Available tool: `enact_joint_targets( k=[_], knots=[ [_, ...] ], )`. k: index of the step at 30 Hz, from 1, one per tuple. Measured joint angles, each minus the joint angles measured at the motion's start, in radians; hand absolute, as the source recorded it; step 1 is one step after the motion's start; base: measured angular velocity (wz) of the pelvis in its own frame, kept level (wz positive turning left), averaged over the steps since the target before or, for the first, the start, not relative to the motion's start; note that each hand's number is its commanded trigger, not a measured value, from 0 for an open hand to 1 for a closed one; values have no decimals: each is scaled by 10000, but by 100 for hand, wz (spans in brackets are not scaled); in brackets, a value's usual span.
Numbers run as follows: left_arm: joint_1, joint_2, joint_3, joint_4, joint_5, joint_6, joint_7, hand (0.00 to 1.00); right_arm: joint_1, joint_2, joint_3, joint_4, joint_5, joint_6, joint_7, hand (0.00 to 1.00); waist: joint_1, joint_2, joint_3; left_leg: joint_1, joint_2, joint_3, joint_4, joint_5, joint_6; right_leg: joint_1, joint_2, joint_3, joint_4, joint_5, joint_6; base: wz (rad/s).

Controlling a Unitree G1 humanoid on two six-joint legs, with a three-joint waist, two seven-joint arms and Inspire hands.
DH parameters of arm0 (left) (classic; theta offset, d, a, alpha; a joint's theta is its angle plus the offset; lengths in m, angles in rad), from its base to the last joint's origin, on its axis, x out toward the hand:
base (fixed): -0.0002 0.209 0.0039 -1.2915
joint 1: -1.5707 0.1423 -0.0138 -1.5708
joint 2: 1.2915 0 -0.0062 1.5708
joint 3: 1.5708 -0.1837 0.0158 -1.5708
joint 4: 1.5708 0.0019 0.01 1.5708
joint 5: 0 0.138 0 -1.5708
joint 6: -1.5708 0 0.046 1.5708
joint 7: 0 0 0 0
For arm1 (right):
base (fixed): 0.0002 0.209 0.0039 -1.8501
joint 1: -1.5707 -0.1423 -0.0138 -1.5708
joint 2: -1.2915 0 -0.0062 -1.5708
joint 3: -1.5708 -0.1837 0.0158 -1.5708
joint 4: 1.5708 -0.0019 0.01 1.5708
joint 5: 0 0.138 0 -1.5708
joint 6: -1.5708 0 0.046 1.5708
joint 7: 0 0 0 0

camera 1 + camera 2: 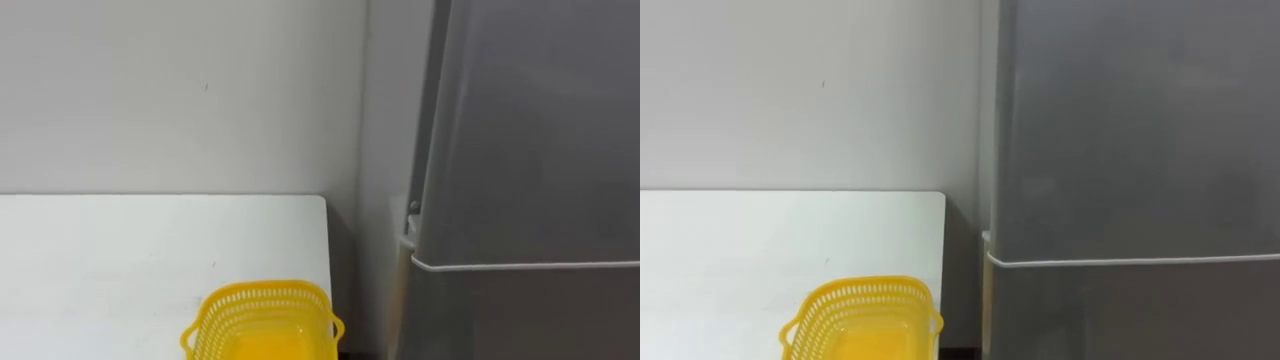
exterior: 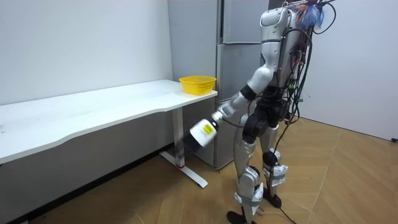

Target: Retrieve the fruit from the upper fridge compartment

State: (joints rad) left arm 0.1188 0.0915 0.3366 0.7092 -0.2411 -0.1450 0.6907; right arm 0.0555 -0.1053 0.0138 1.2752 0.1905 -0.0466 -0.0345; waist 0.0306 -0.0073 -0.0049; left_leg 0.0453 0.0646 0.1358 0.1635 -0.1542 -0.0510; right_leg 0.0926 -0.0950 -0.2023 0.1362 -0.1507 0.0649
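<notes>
Standing before the tall grey metal fridge (image 2: 231,62), the robot is facing its upper door (image 1: 540,130), which is sitting closed above the pale seam dividing it from the lower door (image 1: 530,320); anything behind that door is hidden. The left hand (image 2: 194,138) is hanging low, below the edge of the long white counter (image 2: 93,109) (its fingers are too dark and small here, so I cannot tell whether they are spread or curled). A yellow plastic mesh basket (image 1: 265,320) is sitting on the counter's end nearest the fridge.
</notes>
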Motion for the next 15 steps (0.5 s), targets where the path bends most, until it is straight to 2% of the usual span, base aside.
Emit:
enact_joint_targets(
  k=[1, 2, 3, 4, 7, 8, 10, 13, 15],
  knots=[
    [-83, 15, -43, -658, 34, -225, 415, 0, 1, -12, 1, 2, 1, -29, 1, 0, 12, 18, -1, 15, -5, -30, 0, 0, 1, 36, 1, 6, -6, 0, 0, 4],
    [-90, 15, -45, -1078, 71, -270, 600, 0, -2, -11, 3, -8, -4, -45, 1, 0, 10, 22, -3, 8, -11, -73, 0, -2, 2, 40, 2, 7, -10, 0, 0, 0],
    [-110, 21, -67, -1969, 80, -388, 919, 0, -14, -11, 8, -16, -5, -63, 10, 0, 14, 15, -4, 3, -16, -123, -2, -4, 3, 17, 4, 4, -16, -1, -1, 0],
    [-154, 41, -66, -2747, 81, -557, 1141, 0, -22, -15, 9, -14, -4, -70, 12, 0, 17, 12, -2, -4, -56, -319, -16, -4, 4, -7, 5, 5, -17, -2, -2, 0],
    [-151, 187, 9, -5000, 194, -689, 1584, 0, -9, -21, -43, 1, -4, -98, 87, 0, 28, 10, -2, 1, -105, -580, -39, -14, 15, -32, 20, 54, -17, -2, -3, -1],
    [-146, 239, 23, -5398, 193, -753, 1604, 0, -2, -23, -76, -6, -5, -102, 142, 0, 34, 10, -1, 2, -104, -582, -39, -14, 15, -36, 22, 70, -18, -2, -3, 0],
    [-81, 374, 16, -7262, 162, -854, 1577, 0, 12, -30, -192, 15, -7, -193, 326, 0, -22, 9, 10, -46, -106, -628, -37, -15, 15, -57, 24, 42, -48, -3, -4, 2],
    [-93, 588, -245, -9185, 159, -1008, 1356, 0, -9, -84, -174, 26, -16, -203, 408, 0, -63, 26, 27, -77, -114, -692, -33, -15, 15, -57, 25, 10, -63, -3, -4, 6],
    [-129, 609, -395, -9969, 176, -1091, 953, 0, -45, -128, -177, 83, -46, -251, 502, 0, -93, 47, 37, -78, -130, -763, -33, -14, 16, -27, 25, 4, -81, -3, -4, 6]
  ],
)
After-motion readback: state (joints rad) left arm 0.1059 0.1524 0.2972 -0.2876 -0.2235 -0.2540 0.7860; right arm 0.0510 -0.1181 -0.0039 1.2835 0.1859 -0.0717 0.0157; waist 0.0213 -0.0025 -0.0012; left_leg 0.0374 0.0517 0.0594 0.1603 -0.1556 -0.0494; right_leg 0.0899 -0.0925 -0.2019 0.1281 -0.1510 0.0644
